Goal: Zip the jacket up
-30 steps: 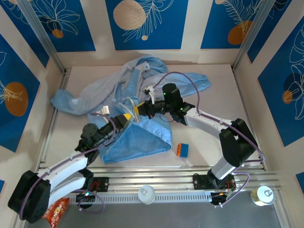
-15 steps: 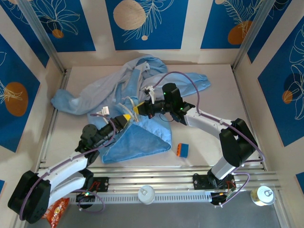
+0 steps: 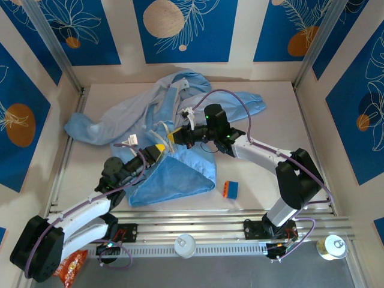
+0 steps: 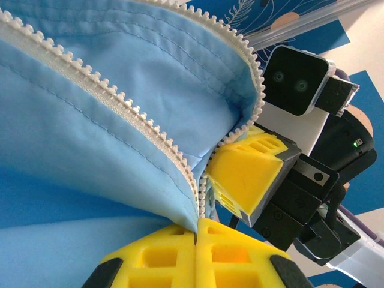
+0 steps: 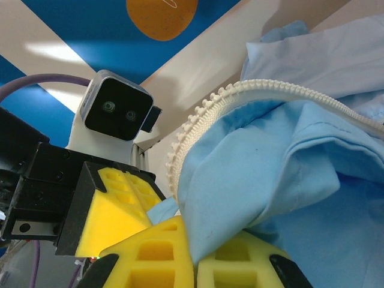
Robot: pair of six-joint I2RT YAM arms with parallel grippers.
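I count one jacket (image 3: 180, 177), crumpled mid-counter (image 3: 276, 120); two hands. I read left hand (image 3: 159, 150) clamped on jacket zipper edge; right hand (image 3: 176, 137) clamped on jacket fabric, just beside it. One orange-blue block (image 3: 231, 189) near hem.

White links and black joints make up the left arm (image 3: 78, 210) and right arm (image 3: 264, 157), each trailing a purple cable (image 3: 231, 95). The left hand (image 3: 161, 148) and right hand (image 3: 174, 137) bear yellow fingers (image 4: 246, 174) with rectangular pockets, backed by a white twin-lens camera block (image 4: 297, 81). A green light (image 3: 207, 109) glows on the right arm.
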